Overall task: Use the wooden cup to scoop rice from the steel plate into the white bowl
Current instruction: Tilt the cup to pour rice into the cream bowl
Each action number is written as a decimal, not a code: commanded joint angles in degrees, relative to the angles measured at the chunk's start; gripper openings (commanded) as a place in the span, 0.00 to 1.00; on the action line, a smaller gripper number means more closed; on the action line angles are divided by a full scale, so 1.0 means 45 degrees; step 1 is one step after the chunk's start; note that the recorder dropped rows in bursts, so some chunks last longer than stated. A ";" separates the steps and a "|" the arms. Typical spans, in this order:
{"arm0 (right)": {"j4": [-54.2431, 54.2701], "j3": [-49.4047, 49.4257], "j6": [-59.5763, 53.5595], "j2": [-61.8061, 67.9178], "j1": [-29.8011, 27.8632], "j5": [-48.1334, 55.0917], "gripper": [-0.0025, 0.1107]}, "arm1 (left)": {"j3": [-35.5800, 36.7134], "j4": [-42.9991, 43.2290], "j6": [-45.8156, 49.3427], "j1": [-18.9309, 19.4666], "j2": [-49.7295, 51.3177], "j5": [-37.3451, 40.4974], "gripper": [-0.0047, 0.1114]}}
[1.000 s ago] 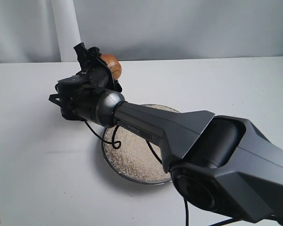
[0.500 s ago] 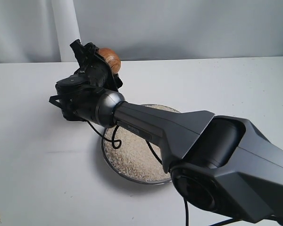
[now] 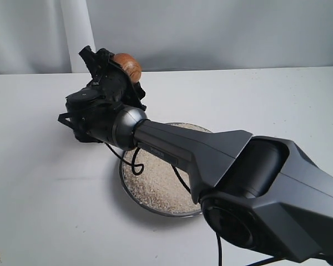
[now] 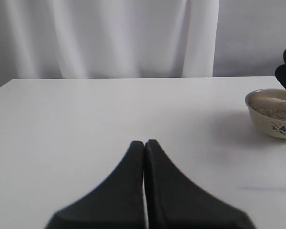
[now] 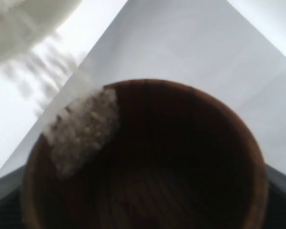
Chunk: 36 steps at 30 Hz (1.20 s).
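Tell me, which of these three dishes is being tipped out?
The brown wooden cup: it is held aloft, tilted, rice spilling off its rim. The steel plate and white bowl sit flat on the table.

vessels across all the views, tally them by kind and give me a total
steel plate: 1
white bowl: 1
wooden cup: 1
total: 3
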 commanded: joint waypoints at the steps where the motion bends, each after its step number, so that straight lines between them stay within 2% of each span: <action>1: -0.0713 -0.0133 -0.0132 -0.0047 0.0001 -0.0021 0.02 | 0.0021 0.0006 -0.0049 -0.0033 -0.0032 -0.0073 0.04; 18: -0.0515 -0.0085 -0.0601 -0.0106 0.0001 -0.0068 0.02 | 0.0021 0.0006 -0.0049 -0.0033 -0.0032 -0.0073 0.04; 26: -0.1794 0.1351 -0.0983 -0.0663 0.0001 -0.0083 0.02 | 0.0021 0.0006 -0.0049 -0.0033 -0.0032 -0.0073 0.04; 33: -0.1855 0.1351 -0.0460 -0.0663 0.0001 -0.0110 0.02 | 0.0021 0.0006 -0.0049 -0.0033 -0.0032 -0.0073 0.04; 36: -0.1600 0.1351 0.0890 -0.0663 0.0001 -0.0343 0.02 | 0.0021 0.0006 -0.0049 -0.0033 -0.0032 -0.0073 0.04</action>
